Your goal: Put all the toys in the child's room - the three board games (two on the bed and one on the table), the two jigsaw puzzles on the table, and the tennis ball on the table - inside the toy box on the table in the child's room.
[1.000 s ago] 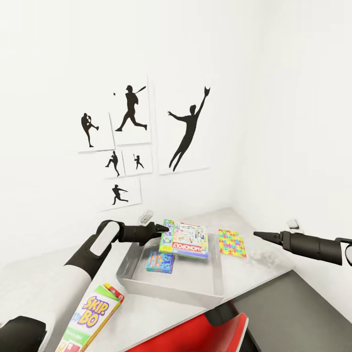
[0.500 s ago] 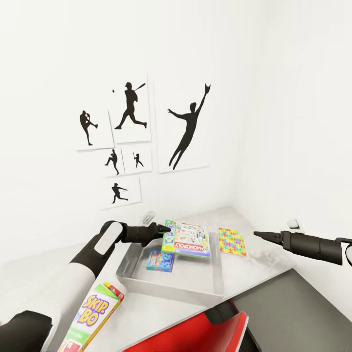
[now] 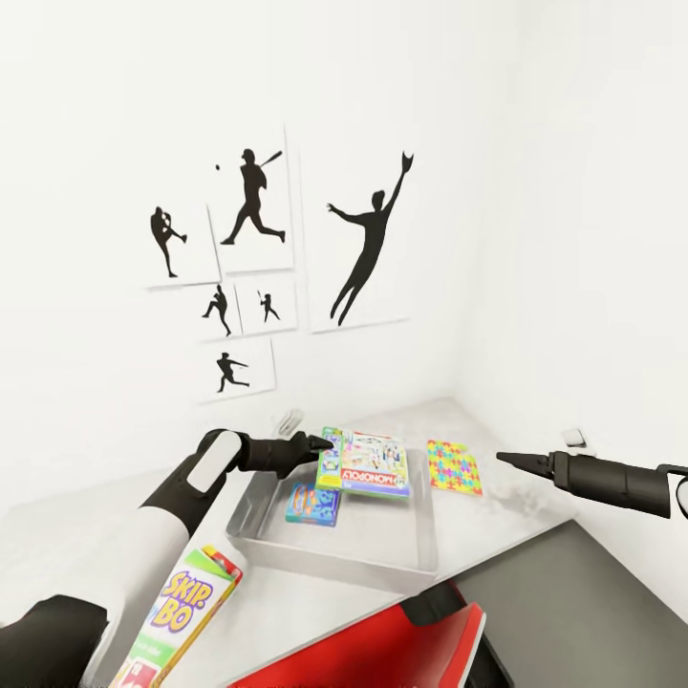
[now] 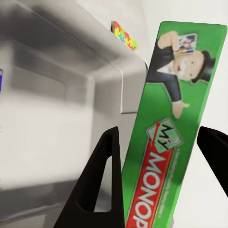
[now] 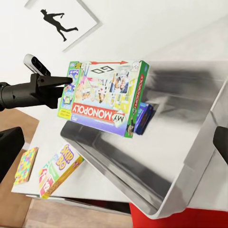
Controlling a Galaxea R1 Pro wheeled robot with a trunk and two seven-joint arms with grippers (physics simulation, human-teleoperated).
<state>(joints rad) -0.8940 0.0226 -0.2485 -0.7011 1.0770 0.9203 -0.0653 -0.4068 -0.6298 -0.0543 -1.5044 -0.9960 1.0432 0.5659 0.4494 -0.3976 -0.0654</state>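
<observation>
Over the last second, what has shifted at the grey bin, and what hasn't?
Little: the wall pictures slid in the head view, so mostly the camera moved. The left gripper still pinches the green-and-white Monopoly box over the shallow grey toy box. The blue game box inside, puzzle, Skip-Bo box and right gripper stay put.

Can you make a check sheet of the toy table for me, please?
Surface: pale grey mottled table, holding the tray and toys.
Job's things: shallow grey toy tray on the table; small blue game box inside it; white-green Monopoly box over the tray's far edge; green-yellow Skip-Bo box and colourful jigsaw puzzle on the table, outside the tray.
Clutter: red chair at the table's near edge.
Grippers: left gripper jaws either side of the Monopoly box, grip unclear; right gripper open, empty.
Cables: nothing seen.
Surroundings: white walls, black baseball-player silhouette pictures.
</observation>
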